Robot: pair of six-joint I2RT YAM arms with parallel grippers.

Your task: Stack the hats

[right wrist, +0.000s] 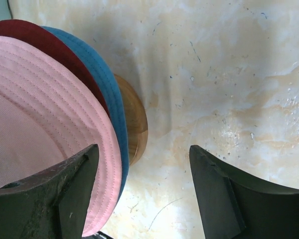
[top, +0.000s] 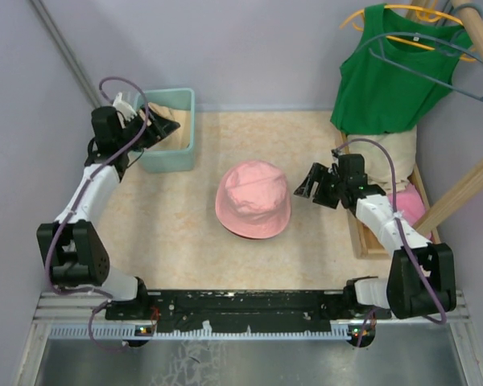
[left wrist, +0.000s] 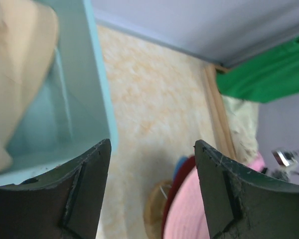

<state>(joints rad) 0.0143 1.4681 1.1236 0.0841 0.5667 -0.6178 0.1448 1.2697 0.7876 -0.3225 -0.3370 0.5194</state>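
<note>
Pink hat sat mid table, and we used it as the reference for everything. From the right wrist view we saw a dark red hat directly under it and a blue hat under that, brims fanned out a bit rather than flush, with a round wooden disc peeking out from below the blue brim. So we judged three hats were already piled. The beige hat was well apart from the pink hat, up and to its left, slumped inside the teal basket. Left gripper hung at the basket's rim on the side facing the pink hat, jaws spread wide, nothing between them, only table and the edge of the hat pile seen through the gap. Right gripper hovered just right of the pink hat, near its brim, jaws also wide and empty. Green tank top hung far right of the pink hat and was not part of the job. As we read it, the beige hat was the one left to move. We flagged these risks: the fabric is floppy, so a shallow pinch could catch one layer and slip. A grab low in the basket could drag or tip the basket along. A sagging brim could snag the rim. An off-centre drop could slide off the uneven pile. The right fingers, that close, could nudge the pink brim and shift the pile.
</note>
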